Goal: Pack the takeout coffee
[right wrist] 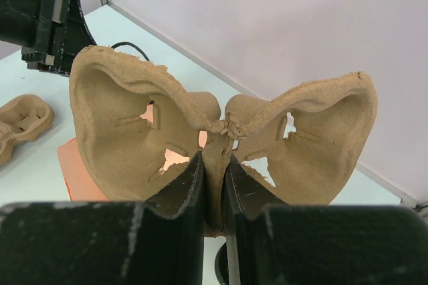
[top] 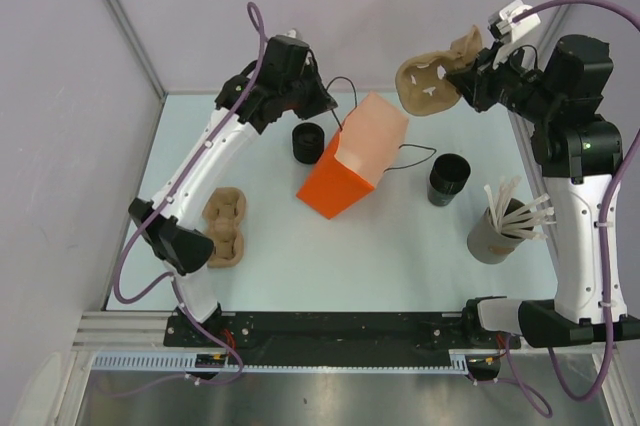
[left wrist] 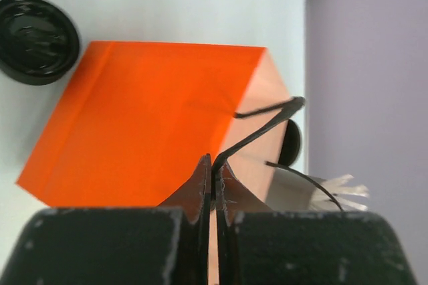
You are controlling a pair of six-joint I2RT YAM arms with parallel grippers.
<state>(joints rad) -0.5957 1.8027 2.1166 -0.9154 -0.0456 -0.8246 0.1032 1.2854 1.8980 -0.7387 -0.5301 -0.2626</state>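
Note:
Two black lidded takeout coffee cups stand on the table: one [top: 308, 143] just left of the orange paper bag [top: 352, 159], the other [top: 448, 178] to its right. My left gripper [top: 325, 104] is above the bag's back left edge. In the left wrist view this gripper [left wrist: 215, 172] is shut on the bag's thin black handle [left wrist: 261, 128], with the near cup's lid [left wrist: 35, 39] at the upper left. My right gripper [top: 460, 81] is raised at the back right. It [right wrist: 215, 164] is shut on the middle ridge of a brown pulp cup tray [right wrist: 134, 131].
A second pulp tray [top: 225, 228] lies on the table's left side beside the left arm. A grey tub of white sticks [top: 497, 228] stands at the right, close to the right arm. Grey walls close in the table at the back and both sides.

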